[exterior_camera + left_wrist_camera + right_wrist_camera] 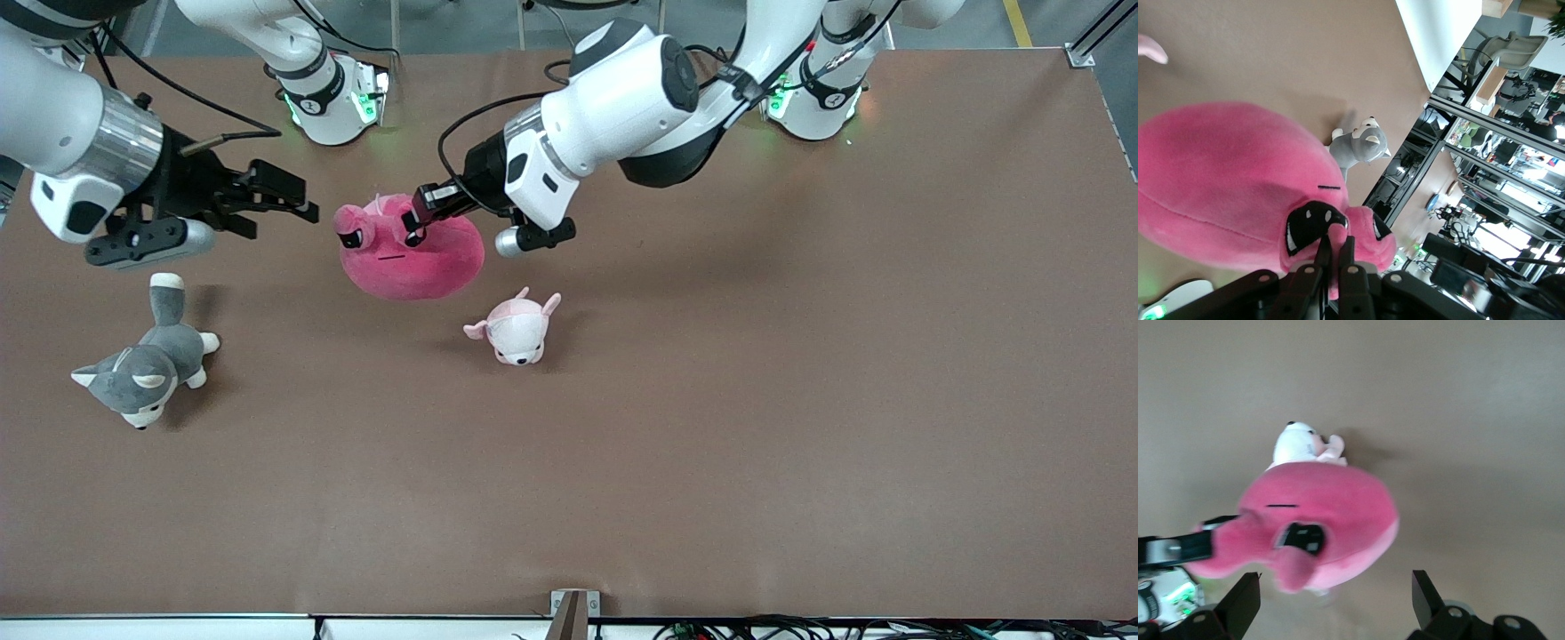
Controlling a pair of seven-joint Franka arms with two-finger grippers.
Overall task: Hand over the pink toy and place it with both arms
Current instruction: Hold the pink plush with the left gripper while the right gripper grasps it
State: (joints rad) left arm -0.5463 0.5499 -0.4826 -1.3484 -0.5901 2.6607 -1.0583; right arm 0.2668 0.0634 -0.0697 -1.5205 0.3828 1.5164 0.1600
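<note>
Jaws of my left gripper (416, 218) pinch pink toy (418, 258) aloft; right gripper (298, 203) gapes empty beside it; close squarely on body before releasing.

- A wide, matte brown counter (711, 427) carries everything.
- A small pale pink-and-white plush animal with ears (516, 331) lies on it near the middle.
- A grey-and-white plush husky dog (147, 356) lies on its side toward the right arm's end, well apart from the pale pink plush.
</note>
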